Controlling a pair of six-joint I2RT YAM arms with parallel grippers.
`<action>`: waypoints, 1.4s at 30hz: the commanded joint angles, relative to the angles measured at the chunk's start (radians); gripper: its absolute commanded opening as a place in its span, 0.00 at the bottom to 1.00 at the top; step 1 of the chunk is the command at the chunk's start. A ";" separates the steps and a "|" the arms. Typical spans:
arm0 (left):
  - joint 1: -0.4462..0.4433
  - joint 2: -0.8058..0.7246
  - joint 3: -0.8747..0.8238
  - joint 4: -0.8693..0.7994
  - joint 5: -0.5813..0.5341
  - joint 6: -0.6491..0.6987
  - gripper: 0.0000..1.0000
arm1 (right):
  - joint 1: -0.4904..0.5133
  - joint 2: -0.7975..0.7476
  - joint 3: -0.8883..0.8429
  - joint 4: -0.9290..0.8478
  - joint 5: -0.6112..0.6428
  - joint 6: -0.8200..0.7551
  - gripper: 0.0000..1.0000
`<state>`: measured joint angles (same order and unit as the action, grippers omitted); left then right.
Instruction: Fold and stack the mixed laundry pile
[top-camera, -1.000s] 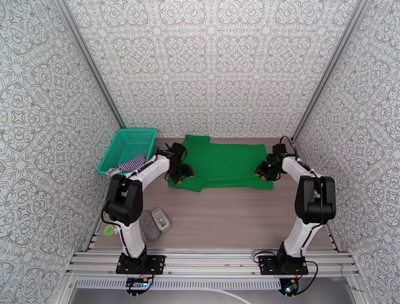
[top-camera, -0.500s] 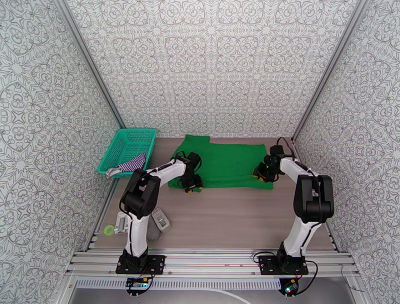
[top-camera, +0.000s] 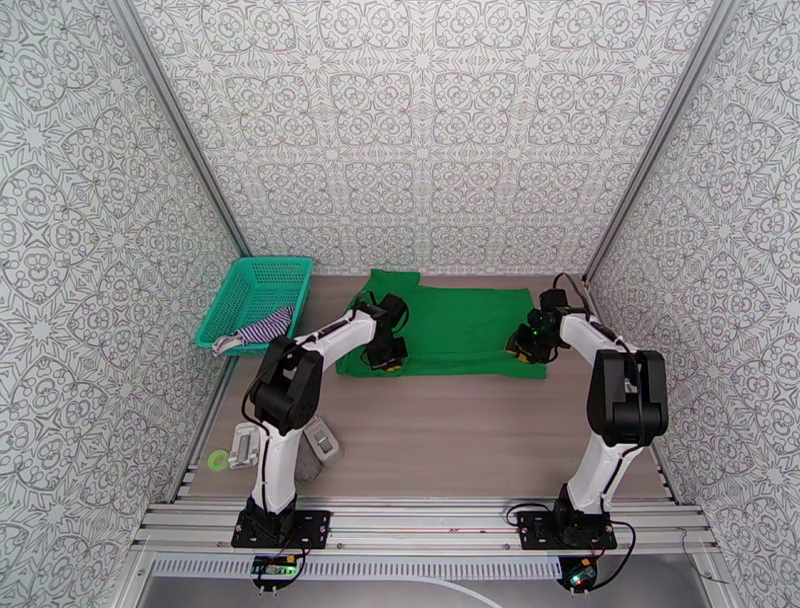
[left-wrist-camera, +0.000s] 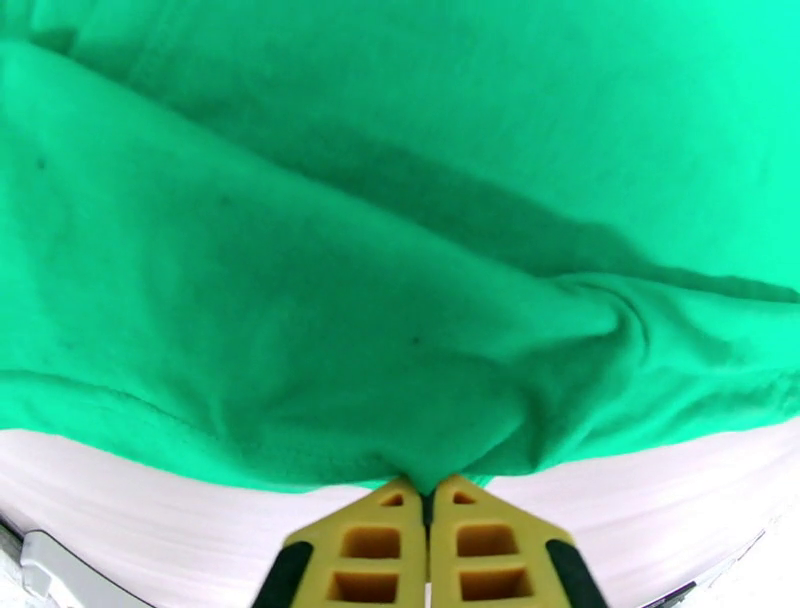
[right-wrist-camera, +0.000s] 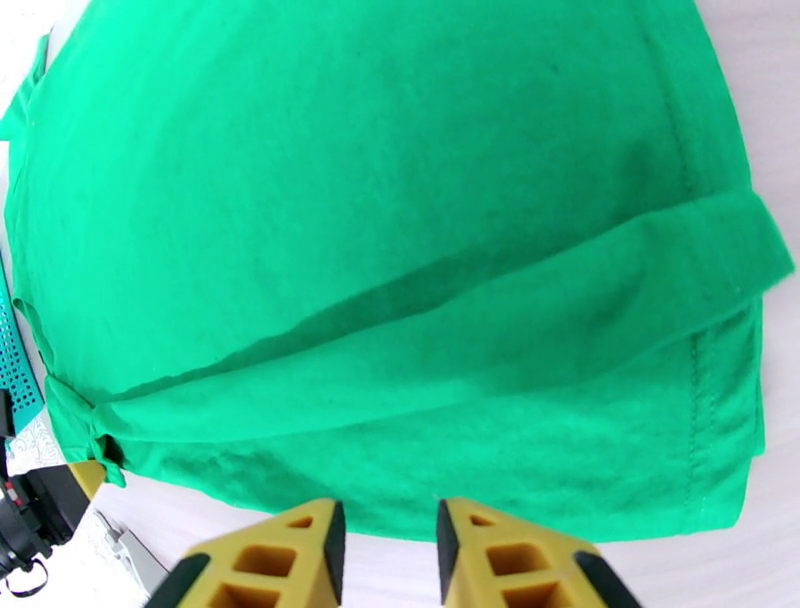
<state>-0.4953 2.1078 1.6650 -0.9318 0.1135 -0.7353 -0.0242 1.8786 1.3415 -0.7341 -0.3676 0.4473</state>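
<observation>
Green shirt (top-camera: 470, 322) lies spread for folding: left gripper (left-wrist-camera: 432, 491) pinches its near hem, right gripper (right-wrist-camera: 389, 517) hovers narrowly parted.

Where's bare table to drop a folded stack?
Free: the table strip between the green shirt and the near edge, middle to right. Crowded: basket far left, grey objects near left.
</observation>
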 joint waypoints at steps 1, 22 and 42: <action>0.007 -0.024 0.070 -0.052 -0.035 0.030 0.00 | -0.003 0.005 0.040 -0.014 -0.005 0.001 0.31; 0.066 0.196 0.457 -0.108 -0.017 0.134 0.56 | -0.003 0.038 0.119 -0.040 -0.004 0.014 0.36; 0.236 -0.136 -0.200 0.197 0.107 0.034 0.58 | 0.025 0.036 0.077 0.009 -0.007 0.057 0.36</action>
<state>-0.2493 1.9457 1.4673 -0.8185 0.1867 -0.6544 -0.0071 1.9011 1.4292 -0.7456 -0.3565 0.4820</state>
